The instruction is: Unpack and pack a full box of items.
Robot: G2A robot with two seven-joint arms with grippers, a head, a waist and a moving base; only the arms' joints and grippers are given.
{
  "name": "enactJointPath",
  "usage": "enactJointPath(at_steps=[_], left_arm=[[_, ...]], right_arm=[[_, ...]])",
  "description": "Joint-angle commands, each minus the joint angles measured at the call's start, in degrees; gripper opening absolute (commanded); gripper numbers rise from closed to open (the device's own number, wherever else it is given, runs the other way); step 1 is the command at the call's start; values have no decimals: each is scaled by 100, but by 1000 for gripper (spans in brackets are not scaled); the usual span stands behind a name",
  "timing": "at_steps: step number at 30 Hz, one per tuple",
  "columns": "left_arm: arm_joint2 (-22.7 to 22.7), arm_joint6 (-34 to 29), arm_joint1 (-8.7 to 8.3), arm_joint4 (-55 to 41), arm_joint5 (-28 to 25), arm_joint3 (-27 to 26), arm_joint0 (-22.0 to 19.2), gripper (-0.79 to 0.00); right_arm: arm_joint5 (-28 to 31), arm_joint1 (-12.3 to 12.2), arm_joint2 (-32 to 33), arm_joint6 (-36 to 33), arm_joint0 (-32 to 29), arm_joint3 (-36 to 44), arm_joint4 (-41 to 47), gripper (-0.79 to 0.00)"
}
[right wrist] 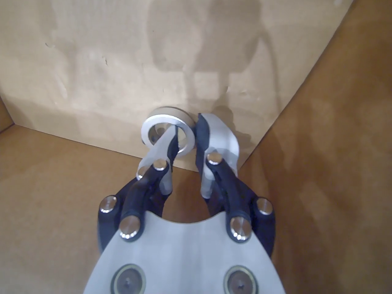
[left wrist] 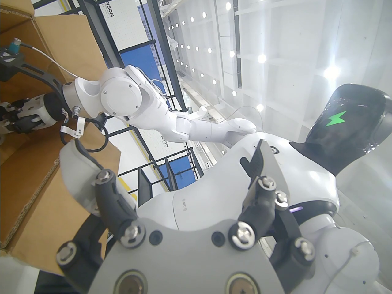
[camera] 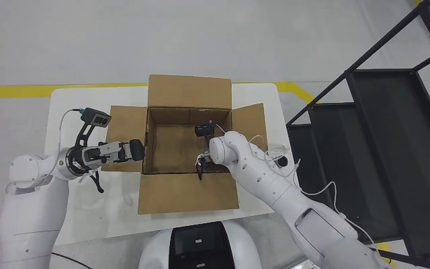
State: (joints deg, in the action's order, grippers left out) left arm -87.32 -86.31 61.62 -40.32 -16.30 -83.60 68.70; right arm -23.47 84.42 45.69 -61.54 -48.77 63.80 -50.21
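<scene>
Right wrist view shows me the right gripper (right wrist: 187,130) deep inside the box (camera: 189,91), in a bottom corner where two walls meet the floor. Its fingers (right wrist: 211,136) are closed on the rim of a white ring (right wrist: 159,122): one finger goes through the hole and the other stands outside, and the ring lies flat on the floor near the wall. On the left wrist view the left gripper (left wrist: 165,154) has its fingers wide apart and holds nothing; from the top view it waits beside the box's left flap, above the table (camera: 74,107). I judge this is the unpacking step, though a placing would look similar. Next I need a straight lift, keeping away from both walls, then over the flap to the table.
</scene>
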Motion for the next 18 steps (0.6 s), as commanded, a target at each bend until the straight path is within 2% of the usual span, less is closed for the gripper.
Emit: enactJointPath(at_steps=[1,8,18], left_arm=[[0,0,0,0,0,0,0,0],[0,0,0,0,0,0,0,0],[0,0,0,0,0,0,0,0]], right_arm=[[-16,8,19,31,9,-27,10,-785],[46,-21,172,66,-107,212,51,-785],[138,-231,790,-55,-642,1386,51,-785]])
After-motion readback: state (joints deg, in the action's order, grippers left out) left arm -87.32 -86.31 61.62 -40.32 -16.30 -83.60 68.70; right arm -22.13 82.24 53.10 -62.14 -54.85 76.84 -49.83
